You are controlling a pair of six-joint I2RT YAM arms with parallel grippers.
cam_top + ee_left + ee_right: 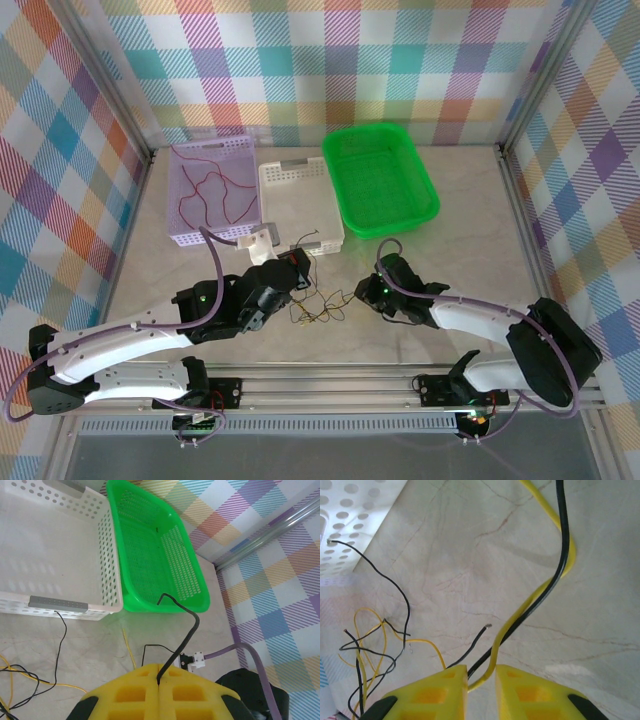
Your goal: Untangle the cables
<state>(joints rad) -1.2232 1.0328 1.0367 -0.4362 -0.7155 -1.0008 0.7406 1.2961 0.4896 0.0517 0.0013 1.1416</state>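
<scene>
On the table [480, 240], the lilac basket [190, 240] holds red cables [197, 190]; the black-and-yellow tangle [320, 308] lies between the arms. The left gripper [159, 672] is pressed together on a black cable [192, 625]. The right gripper [481, 672] stands narrowly spread around a black strand [562, 540] and a yellow strand [540, 587]. Risk: clamping both strands would drag them together and tighten the knot.

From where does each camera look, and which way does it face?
Top external: above and behind the robot, looking down on the table; left arm and right arm show.
Left wrist: faces across the table to the green basket and white basket; left fingers pinch a black cable.
Right wrist: looks down at the cable tangle; right fingers stand slightly apart.
Shared: top external and left wrist both show the green basket.
</scene>
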